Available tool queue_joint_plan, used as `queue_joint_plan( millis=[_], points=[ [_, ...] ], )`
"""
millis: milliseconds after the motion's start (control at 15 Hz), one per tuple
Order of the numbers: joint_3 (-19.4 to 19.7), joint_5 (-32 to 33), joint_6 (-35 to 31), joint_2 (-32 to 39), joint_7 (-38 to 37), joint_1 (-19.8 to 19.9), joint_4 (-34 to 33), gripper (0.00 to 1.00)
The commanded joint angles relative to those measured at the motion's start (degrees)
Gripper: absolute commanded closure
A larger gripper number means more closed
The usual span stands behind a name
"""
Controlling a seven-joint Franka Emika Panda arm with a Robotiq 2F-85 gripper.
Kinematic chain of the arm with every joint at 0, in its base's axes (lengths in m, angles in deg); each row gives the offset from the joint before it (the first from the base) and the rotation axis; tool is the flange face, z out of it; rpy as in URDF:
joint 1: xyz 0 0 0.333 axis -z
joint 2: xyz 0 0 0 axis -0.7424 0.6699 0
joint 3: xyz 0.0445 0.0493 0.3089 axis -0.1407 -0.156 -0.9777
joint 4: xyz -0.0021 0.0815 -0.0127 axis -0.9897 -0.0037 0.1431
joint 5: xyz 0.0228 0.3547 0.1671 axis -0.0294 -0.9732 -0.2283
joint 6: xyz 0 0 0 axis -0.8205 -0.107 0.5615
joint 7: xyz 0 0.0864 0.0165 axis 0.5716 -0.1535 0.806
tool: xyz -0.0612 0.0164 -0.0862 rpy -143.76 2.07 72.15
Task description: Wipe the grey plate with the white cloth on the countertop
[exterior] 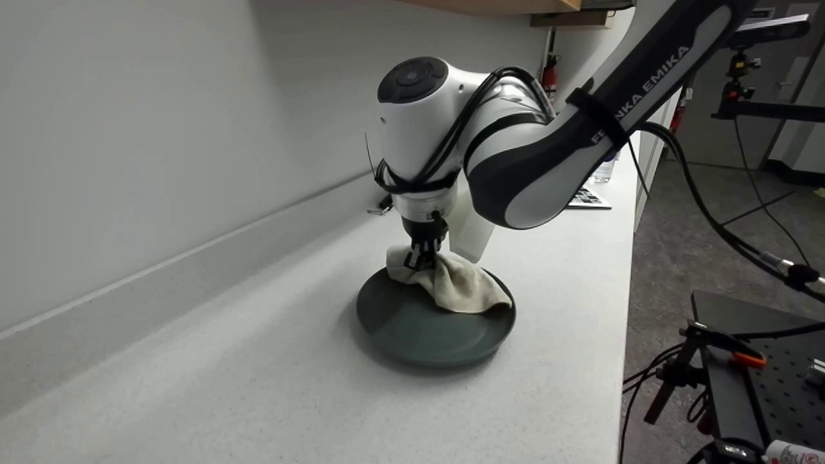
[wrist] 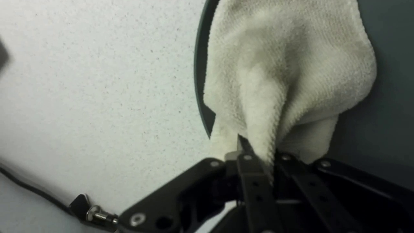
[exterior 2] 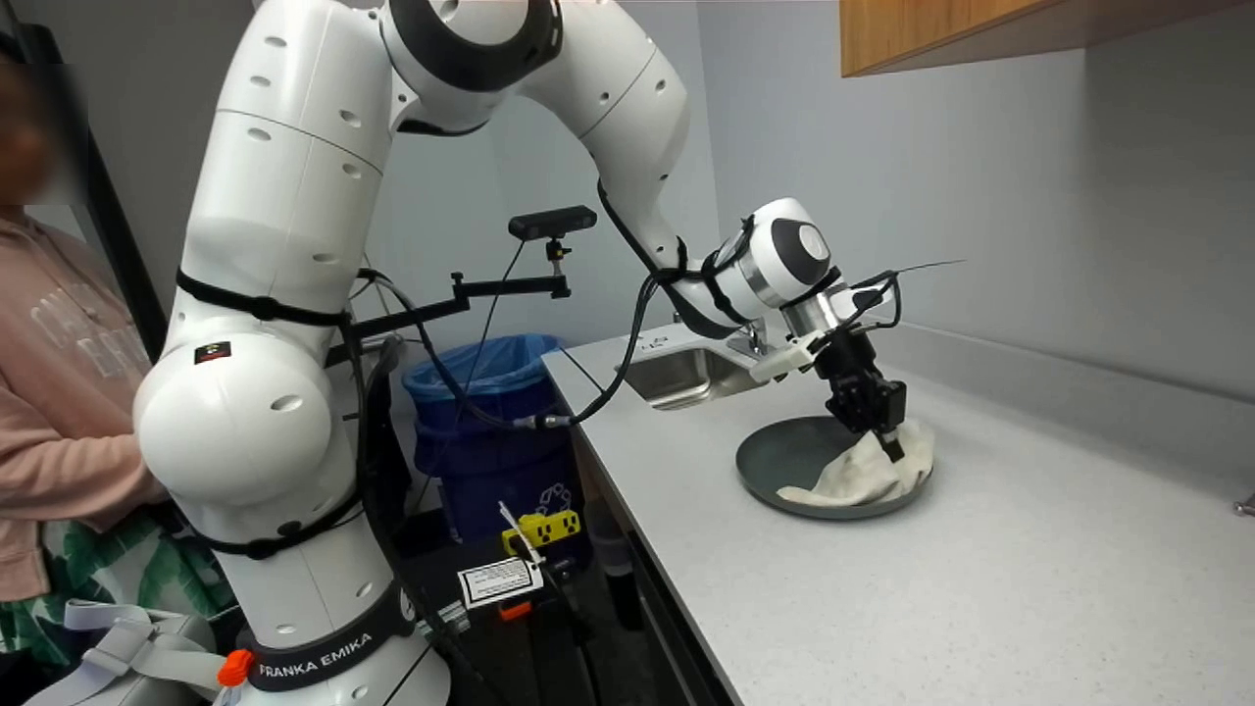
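The grey plate [exterior: 425,338] lies on the white countertop [exterior: 225,399]; it also shows in an exterior view [exterior 2: 789,456] and at the right of the wrist view [wrist: 388,97]. The off-white cloth [exterior: 474,287] lies bunched on the plate, towards its rim away from the sink, and shows in an exterior view [exterior 2: 853,479] and the wrist view [wrist: 275,64]. My gripper [exterior: 422,261] points down over the plate's rim, as an exterior view [exterior 2: 890,449] also shows. In the wrist view my gripper [wrist: 262,150] is shut on a raised fold of the cloth. The fingertips are partly hidden by cloth.
The wall [exterior: 161,161] runs along the back of the counter. A wooden cabinet [exterior 2: 980,34] hangs above. A sink [exterior 2: 691,378] is set in the counter beyond the plate. A small dark cabled item [exterior: 385,205] lies by the wall. A person [exterior 2: 78,392] stands beside the arm's base.
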Motion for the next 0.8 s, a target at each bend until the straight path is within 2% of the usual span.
queue_joint_plan(
  millis=[0, 200, 733],
  points=[
    [-3.9, -3.1, 1.5, -0.2, 2.6, 1.8, -0.3, 0.98],
    [-7.9, -10.4, 0.9, -0.1, 8.8, 3.5, 0.0, 0.98],
    [-14.4, -24.4, 1.7, -1.4, 22.8, 4.3, -0.7, 0.98]
  ],
)
